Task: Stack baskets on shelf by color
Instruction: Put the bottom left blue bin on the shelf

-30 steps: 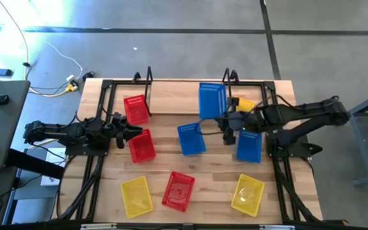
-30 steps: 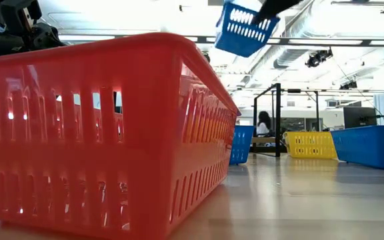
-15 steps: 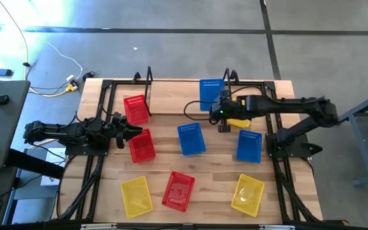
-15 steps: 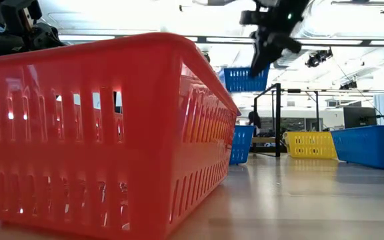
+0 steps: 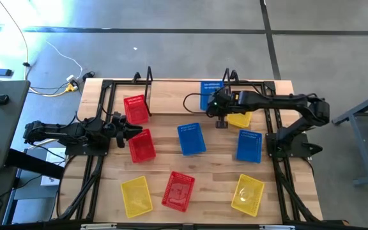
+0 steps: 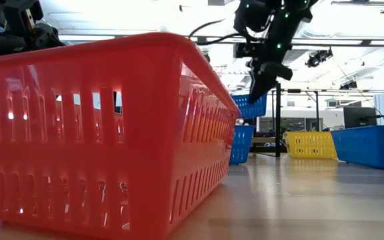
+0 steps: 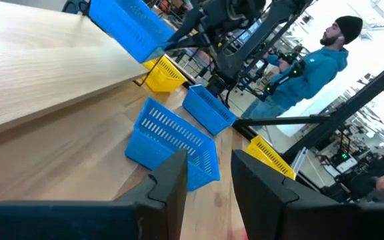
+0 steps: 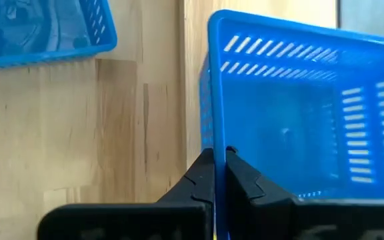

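Where a second ago the right gripper (image 5: pixel 214 110) carried its blue basket (image 5: pixel 210 93) high over the middle of the surface (image 5: pixel 171 163), it has since swung back and down to the shelf (image 5: pixel 177 94) at the far edge; its fingers (image 8: pixel 202 175) are pinched narrow on the basket's near wall, and in the low view the basket sits far lower than before, though whether it already rests on the board cannot be told. To my judgement this starts a blue stack at the shelf's right end; release comes next. The left gripper (image 5: pixel 121 131) waits at the left side beside a red basket (image 5: pixel 142 145), unchanged, its fingers (image 7: pixel 171 181) a narrow gap apart and holding nothing. One red basket (image 5: pixel 135 110) lies at the shelf's left end; two blue baskets (image 5: pixel 191 138), three yellow baskets (image 5: pixel 136 195) and two red baskets (image 5: pixel 178 190) are spread on the surface, one yellow just beside the right arm. No brand, label or writing can be read anywhere.
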Controlling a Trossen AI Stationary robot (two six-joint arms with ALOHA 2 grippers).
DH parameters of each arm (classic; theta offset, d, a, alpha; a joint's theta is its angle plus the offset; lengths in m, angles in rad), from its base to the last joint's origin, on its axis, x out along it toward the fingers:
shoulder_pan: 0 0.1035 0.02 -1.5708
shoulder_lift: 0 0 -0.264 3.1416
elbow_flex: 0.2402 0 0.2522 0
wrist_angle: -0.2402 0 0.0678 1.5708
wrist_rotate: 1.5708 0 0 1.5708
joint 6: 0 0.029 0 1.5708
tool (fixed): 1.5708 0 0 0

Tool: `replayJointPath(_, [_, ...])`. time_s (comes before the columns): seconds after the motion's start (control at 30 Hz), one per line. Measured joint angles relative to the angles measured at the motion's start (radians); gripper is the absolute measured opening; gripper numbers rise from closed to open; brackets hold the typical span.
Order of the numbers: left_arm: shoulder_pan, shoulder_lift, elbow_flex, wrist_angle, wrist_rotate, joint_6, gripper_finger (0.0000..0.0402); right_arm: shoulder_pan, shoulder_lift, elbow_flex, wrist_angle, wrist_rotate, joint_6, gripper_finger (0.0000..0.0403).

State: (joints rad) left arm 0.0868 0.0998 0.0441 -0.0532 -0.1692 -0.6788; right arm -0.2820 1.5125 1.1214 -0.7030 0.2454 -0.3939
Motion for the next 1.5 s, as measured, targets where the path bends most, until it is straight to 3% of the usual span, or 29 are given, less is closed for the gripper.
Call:
replayJointPath(0.5, [0.000,0.000,0.000,0.000,0.000,0.000,0.0106,-0.122,0.023,-0.010,0.038,-0.176,-0.042,0.0000])
replayJointPath(1.5, [0.000,0.000,0.000,0.000,0.000,0.001,0.0106,-0.145,0.079,-0.009,0.032,-0.192,-0.060,0.0004])
